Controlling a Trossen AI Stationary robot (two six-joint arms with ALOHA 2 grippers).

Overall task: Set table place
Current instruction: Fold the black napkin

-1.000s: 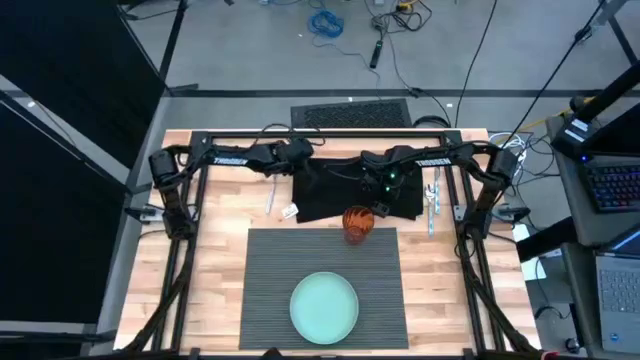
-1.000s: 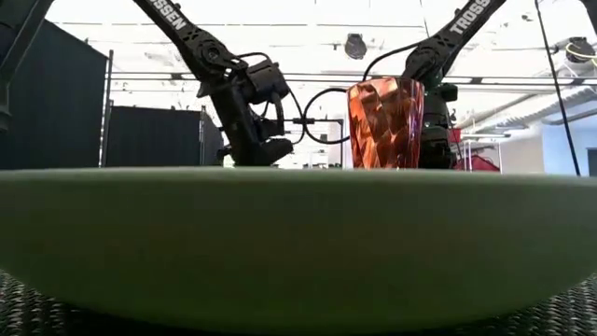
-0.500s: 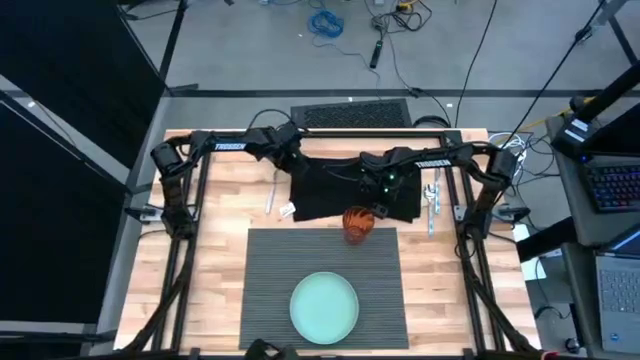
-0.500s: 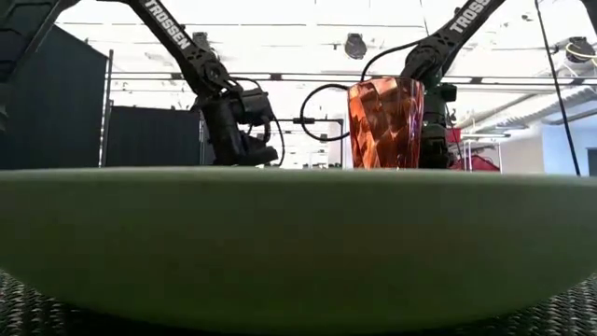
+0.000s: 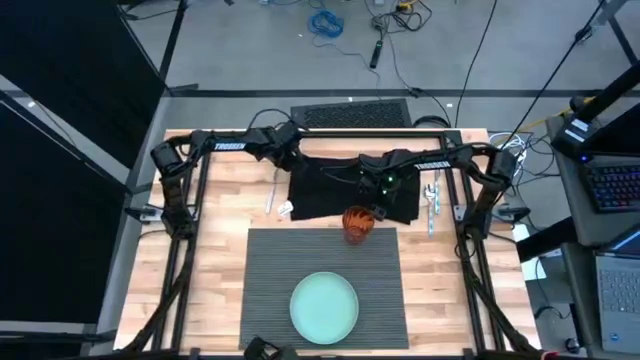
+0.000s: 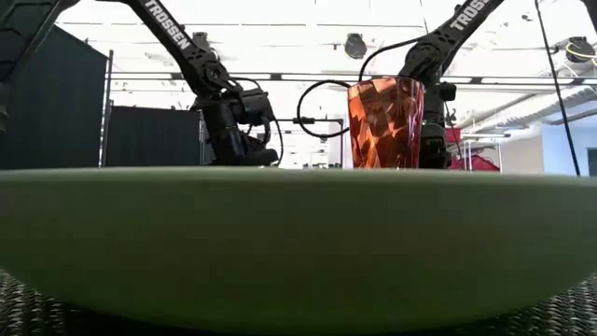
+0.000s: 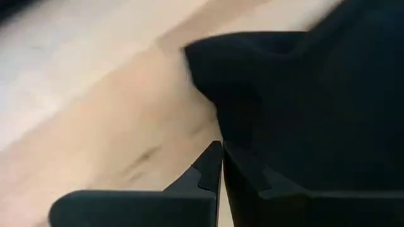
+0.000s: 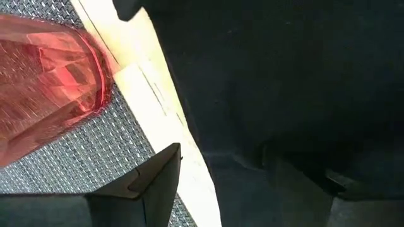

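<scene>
At frame centre the black napkin [image 5: 350, 190] is worked from both sides — left gripper [image 7: 221, 165] closed, right gripper [image 8: 221, 170] apart — presumably for moving it.

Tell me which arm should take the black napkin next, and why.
Probably the left. Its claw is shut right at the black napkin edge, at the corner nearest that arm. The right claw is open over the napkin's side by the red glass, which crowds a lift.
</scene>
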